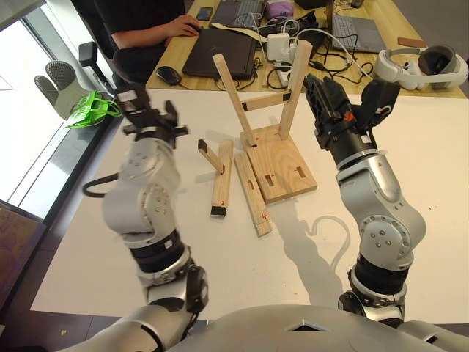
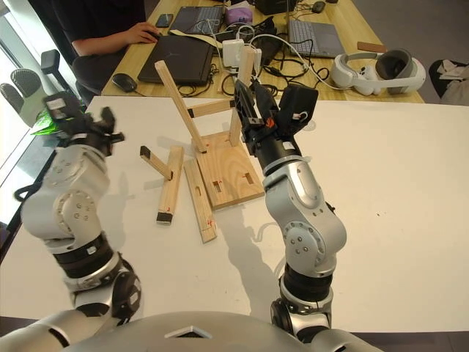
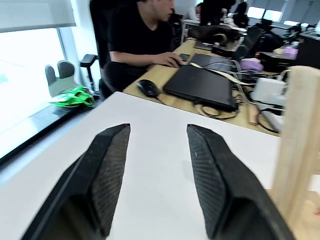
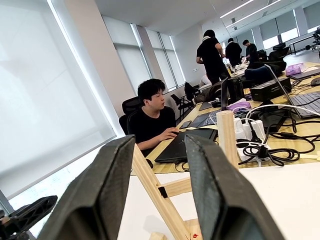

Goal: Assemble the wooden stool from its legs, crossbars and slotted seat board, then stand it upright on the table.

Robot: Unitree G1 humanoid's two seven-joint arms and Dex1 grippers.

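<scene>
Left tool's [image 3: 157, 129] textured pads [image 3: 112, 170] gape beside squared wooden leg [image 3: 300, 150].

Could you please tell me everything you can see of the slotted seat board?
The slotted seat board is a square slab of pale, grained wood lying flat on the white table. A tilted leg and a straighter leg rise from its far part, joined by a crossbar; two near slots are empty. A loose leg lies along its left edge.

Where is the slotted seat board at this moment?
In the left eye view, the seat board lies flat mid-table, with a loose leg along its left edge and the right gripper near its right.
</scene>
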